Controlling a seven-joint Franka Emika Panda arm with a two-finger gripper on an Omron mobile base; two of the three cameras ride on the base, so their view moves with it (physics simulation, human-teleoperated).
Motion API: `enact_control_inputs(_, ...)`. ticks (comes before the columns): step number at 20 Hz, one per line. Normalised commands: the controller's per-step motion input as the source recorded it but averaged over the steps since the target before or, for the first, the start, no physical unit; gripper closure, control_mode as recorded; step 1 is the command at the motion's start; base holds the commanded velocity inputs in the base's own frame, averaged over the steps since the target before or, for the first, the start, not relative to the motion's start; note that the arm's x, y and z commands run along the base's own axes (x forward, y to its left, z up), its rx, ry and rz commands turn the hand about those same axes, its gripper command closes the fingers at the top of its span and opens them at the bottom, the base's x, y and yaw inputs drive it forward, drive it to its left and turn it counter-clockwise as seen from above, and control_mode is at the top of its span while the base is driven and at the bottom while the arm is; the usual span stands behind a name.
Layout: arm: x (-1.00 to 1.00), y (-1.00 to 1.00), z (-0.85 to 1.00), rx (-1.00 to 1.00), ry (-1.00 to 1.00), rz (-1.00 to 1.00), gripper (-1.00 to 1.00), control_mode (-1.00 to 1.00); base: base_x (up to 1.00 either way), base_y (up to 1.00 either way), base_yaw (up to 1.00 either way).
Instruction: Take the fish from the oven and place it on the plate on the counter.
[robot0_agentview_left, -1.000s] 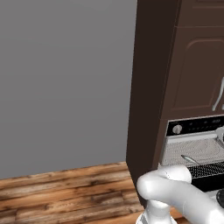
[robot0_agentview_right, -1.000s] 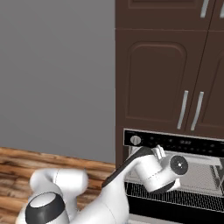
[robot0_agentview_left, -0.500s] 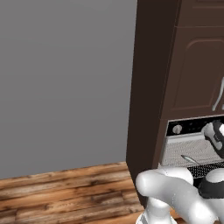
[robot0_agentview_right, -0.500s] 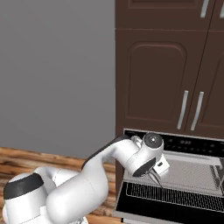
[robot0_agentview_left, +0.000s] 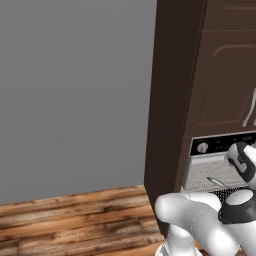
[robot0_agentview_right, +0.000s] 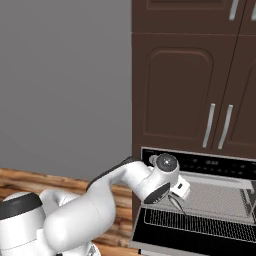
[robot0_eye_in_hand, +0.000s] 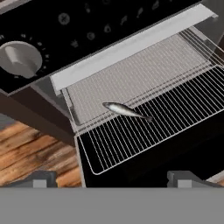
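The fish (robot0_eye_in_hand: 127, 111) lies on the oven's wire rack (robot0_eye_in_hand: 166, 122), about midway from front to back, long axis at a slant to its edges; the released end effector (robot0_eye_in_hand: 111, 178) hovers just before it, wide apart

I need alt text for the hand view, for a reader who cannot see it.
A small silver fish lies on the wire rack pulled out of the open oven. The open end effector hangs above it, apart from it.
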Motion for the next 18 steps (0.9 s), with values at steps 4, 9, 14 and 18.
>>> enact_control_inputs(4, 0.00, 0.00, -0.03, 0.00, -0.03, 0.41, -1.00, -1.00, 0.00, 0.00, 0.00)
enact_control_inputs(9, 0.00, 0.00, -0.05, -0.11, 0.07, 0.33, -1.00, -1.00, 0.00, 0.00, 0.00)
enact_control_inputs(14, 0.12, 0.01, -0.38, -0.16, 0.33, 0.30, -1.00, -1.00, 0.00, 0.00, 0.00)
enact_control_inputs(18, 0.14, 0.03, -0.77, -0.02, 0.30, 0.26, -1.00, -1.00, 0.00, 0.00, 0.00)
